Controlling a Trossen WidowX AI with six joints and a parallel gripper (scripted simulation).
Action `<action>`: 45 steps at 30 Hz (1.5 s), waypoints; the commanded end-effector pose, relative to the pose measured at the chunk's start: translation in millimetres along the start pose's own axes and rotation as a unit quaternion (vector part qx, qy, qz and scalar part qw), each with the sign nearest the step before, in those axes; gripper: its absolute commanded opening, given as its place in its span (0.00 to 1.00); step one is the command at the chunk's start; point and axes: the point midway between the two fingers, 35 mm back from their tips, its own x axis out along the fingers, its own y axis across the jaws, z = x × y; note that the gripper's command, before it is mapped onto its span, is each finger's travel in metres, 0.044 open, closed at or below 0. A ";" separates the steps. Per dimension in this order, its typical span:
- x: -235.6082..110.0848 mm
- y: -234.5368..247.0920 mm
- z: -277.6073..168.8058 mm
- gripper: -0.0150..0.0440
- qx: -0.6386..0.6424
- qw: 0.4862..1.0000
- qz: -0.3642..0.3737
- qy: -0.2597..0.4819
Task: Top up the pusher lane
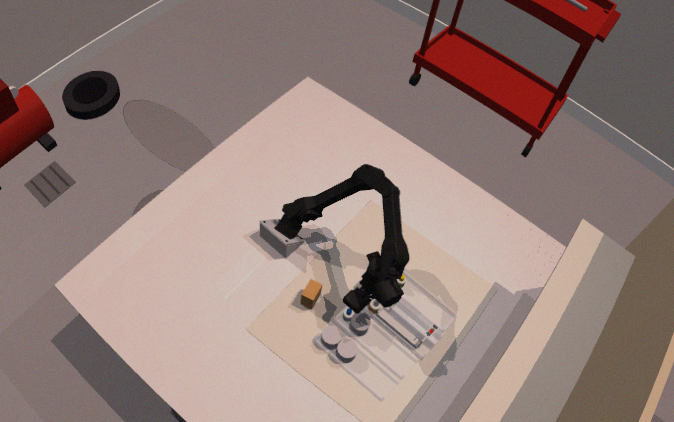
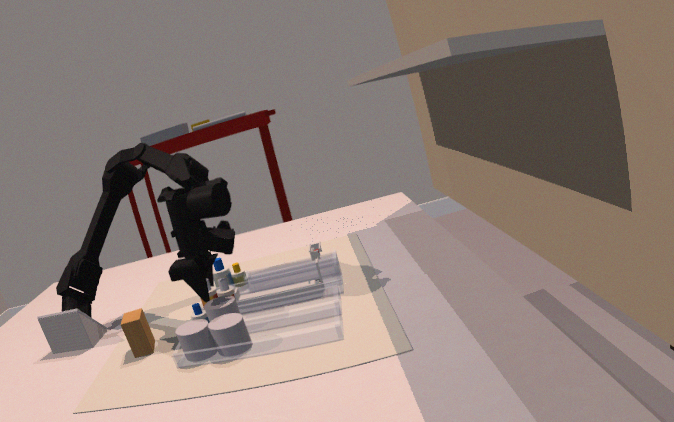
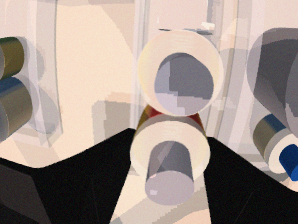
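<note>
From the top view, the arm reaches down over the clear lane rack (image 1: 440, 320) on the beige mat (image 1: 280, 330), which lies on the desk (image 1: 150, 280); the gripper (image 1: 372, 302) hangs at the front end of the rack, its jaws closed on the held jar (image 1: 375, 306), of which only a sliver shows beneath the wrist. Below the jaws in this view stand 3 grey cylinders (image 1: 345, 348), and an orange block (image 1: 311, 293) sits off to their left, apart from the rack. In the exterior view the jaws point steeply down at the lane mouth, with a blue-capped jar (image 2: 219, 267) and a yellow-capped jar (image 2: 236, 272) just beyond them in the same neighbouring lane, and the pusher post (image 2: 315, 252) well down the lane, far from the jaws. In the wrist view the held jar (image 3: 170, 163) sits gripped between the 2 black jaws, cream-rimmed, and the lane jar (image 3: 181, 76) of the same look stands directly ahead of it, the 2 appearing to touch or nearly so, with a red patch between them. I judge the step in hand to be the push-in: it is done well by keeping the held jar upright and centred between the lane walls, driving straight and slowly so the lane jar slides back against the sprung plate, lowering until the held jar is behind the low front stop, and only then opening, gently. No brand, label or writing is readable in any view.
</note>
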 end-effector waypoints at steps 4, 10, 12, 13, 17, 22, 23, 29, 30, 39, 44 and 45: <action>2.2 1.1 3.6 0.25 -0.005 1.000 0.002 -0.008; 4.2 1.1 3.3 0.25 -0.005 1.000 0.002 -0.008; 4.9 1.1 3.2 0.25 -0.005 1.000 0.002 -0.008; 5.2 1.1 3.1 0.25 -0.005 1.000 0.002 -0.008; 6.1 1.1 2.3 0.25 -0.005 1.000 0.002 -0.008; 6.1 1.1 1.4 0.25 -0.005 1.000 0.002 -0.008; 6.1 1.1 1.3 0.25 -0.005 1.000 0.002 -0.008; 6.1 1.1 0.3 0.25 -0.005 1.000 0.002 -0.008; 6.2 1.1 0.1 0.25 -0.005 1.000 0.002 -0.008; 6.2 1.1 -1.4 0.25 -0.005 1.000 0.002 -0.008; 6.2 1.0 -2.2 0.25 -0.005 1.000 0.002 -0.008; 6.2 1.0 -2.4 0.25 -0.005 1.000 0.002 -0.008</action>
